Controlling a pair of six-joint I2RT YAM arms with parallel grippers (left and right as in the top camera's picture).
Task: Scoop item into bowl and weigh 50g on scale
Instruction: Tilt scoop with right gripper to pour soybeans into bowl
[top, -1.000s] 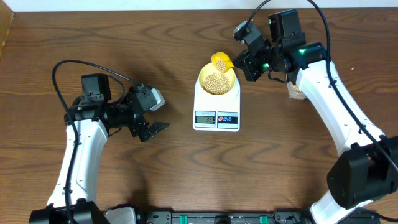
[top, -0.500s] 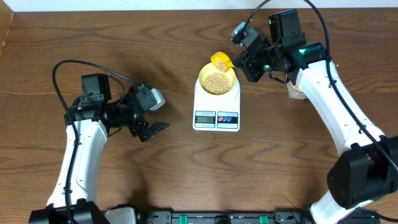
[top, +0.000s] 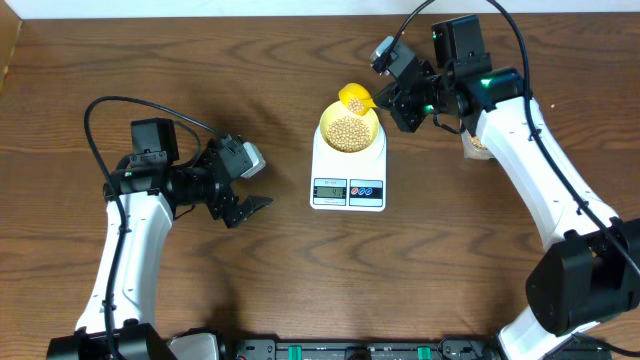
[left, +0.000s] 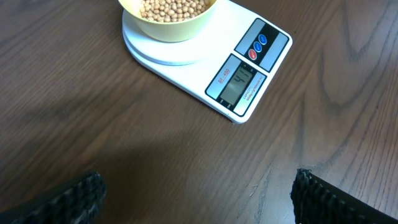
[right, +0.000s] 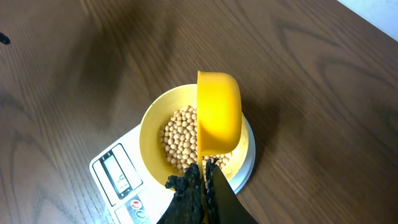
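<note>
Many beans (top: 349, 131) sit in the bowl (top: 324, 124) on the scale (top: 328, 166). I see my right gripper (right: 202, 182) clamped on the yellow scoop (right: 217, 112), tipped over that bowl. My left gripper (top: 247, 208) hangs left of the scale, fingers apart.

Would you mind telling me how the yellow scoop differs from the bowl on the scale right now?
The scoop is the smaller and a deeper orange-yellow; the bowl is wider and paler. The scoop hangs tipped above the bowl's rim, gripped by the right gripper, while the bowl stands upright on the scale. The bowl holds beans; the scoop has beans in it too. Both are round, yellowish cups.
</note>
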